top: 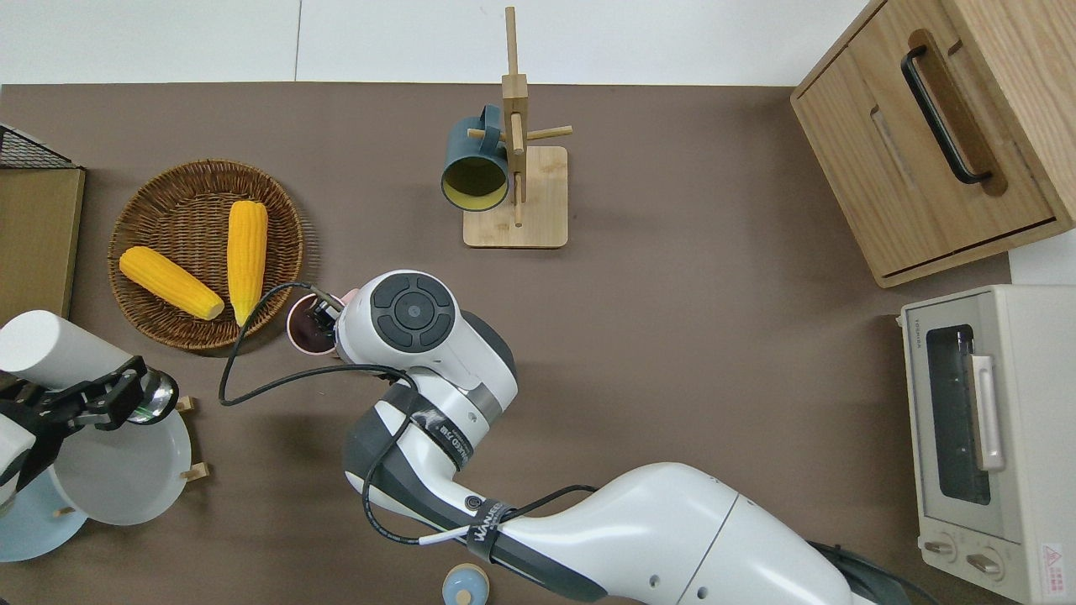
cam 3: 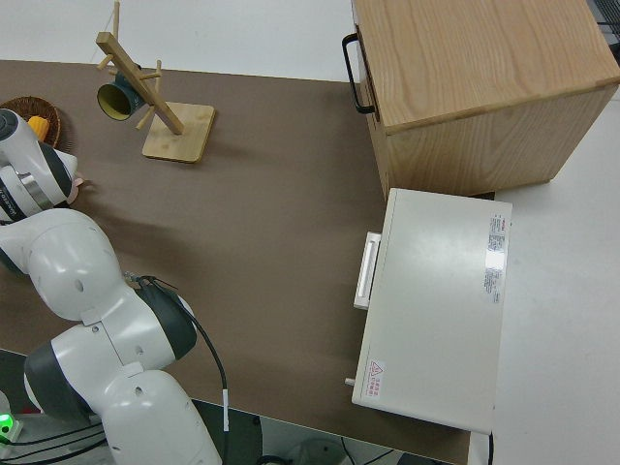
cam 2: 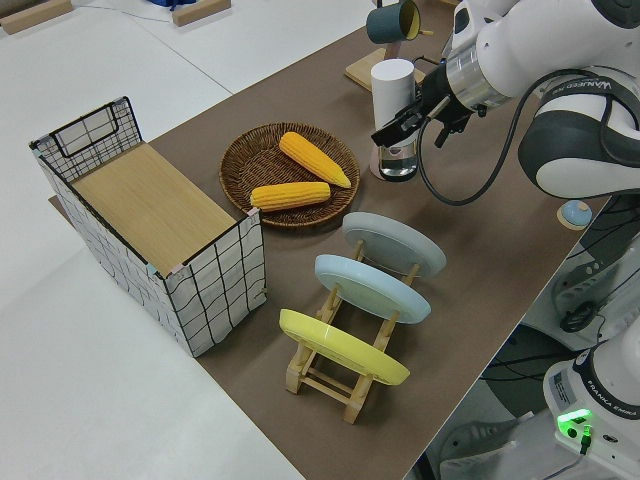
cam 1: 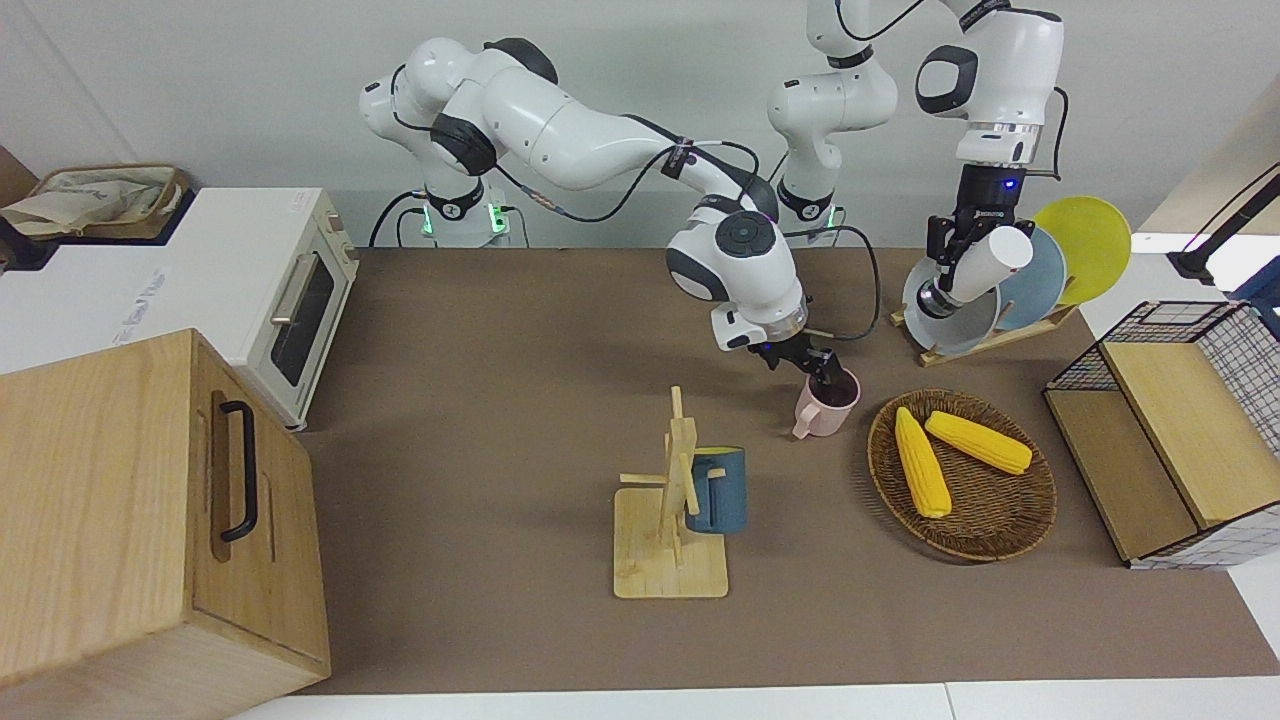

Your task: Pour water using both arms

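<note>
A pink mug (cam 1: pixel 822 408) (top: pixel 309 326) stands beside the wicker basket, toward the left arm's end of the table. My right gripper (cam 1: pixel 824 367) (top: pixel 324 314) is open at its rim, with one finger inside the mug. My left gripper (cam 1: pixel 950 268) (top: pixel 108 390) (cam 2: pixel 408 116) is shut on a white bottle (cam 1: pixel 985 262) (top: pixel 46 346) (cam 2: pixel 392 82) with a clear end. It holds the bottle tilted in the air over the plate rack (cam 1: pixel 985 340). No water shows.
The wicker basket (cam 1: pixel 1000 520) (top: pixel 151 328) holds two corn cobs. A wooden mug tree (cam 1: pixel 668 560) carries a blue mug (cam 1: pixel 718 490). The rack holds three plates. A wire crate (cam 1: pixel 1180 440), a toaster oven (cam 1: pixel 290 300) and a wooden cabinet (cam 1: pixel 150 520) line the table's ends.
</note>
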`<move>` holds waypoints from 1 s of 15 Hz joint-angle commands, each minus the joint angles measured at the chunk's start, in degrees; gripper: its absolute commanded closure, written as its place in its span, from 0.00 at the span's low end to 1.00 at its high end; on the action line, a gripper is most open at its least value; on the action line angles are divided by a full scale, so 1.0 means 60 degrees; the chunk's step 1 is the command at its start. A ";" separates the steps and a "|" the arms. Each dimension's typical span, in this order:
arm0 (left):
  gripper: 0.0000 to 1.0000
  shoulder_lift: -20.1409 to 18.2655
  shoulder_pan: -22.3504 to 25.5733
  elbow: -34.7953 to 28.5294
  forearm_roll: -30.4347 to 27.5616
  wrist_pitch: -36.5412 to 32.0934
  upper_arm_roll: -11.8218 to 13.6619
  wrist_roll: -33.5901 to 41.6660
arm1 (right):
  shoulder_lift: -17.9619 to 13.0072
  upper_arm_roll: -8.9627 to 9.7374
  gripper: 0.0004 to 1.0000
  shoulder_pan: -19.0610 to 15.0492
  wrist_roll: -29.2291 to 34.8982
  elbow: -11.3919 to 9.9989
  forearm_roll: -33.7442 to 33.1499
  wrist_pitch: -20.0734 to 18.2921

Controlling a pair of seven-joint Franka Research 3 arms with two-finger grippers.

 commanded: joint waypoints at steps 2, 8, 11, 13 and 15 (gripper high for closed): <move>1.00 -0.0235 -0.0370 -0.0126 -0.0134 0.0140 -0.0009 -0.0200 | -0.0119 0.0411 0.01 -0.0196 0.0236 0.0595 -0.0296 -0.0522; 1.00 -0.0177 -0.0751 -0.0273 -0.0134 0.0126 -0.0009 -0.0259 | -0.1202 0.0558 0.01 -0.1044 -0.1415 0.0596 -0.0208 -0.2629; 1.00 -0.0103 -0.0985 -0.0331 -0.0148 0.0111 -0.0009 -0.0273 | -0.1890 0.0543 0.01 -0.1644 -0.3287 0.0582 -0.0179 -0.4049; 1.00 -0.0060 -0.1074 -0.0404 -0.0148 0.0125 -0.0024 -0.0273 | -0.2315 0.0441 0.01 -0.2040 -0.4635 0.0567 -0.0179 -0.4929; 1.00 -0.0016 -0.1322 -0.0492 -0.0148 0.0111 -0.0024 -0.0273 | -0.2928 0.0193 0.01 -0.2507 -0.6302 0.0393 -0.0179 -0.5632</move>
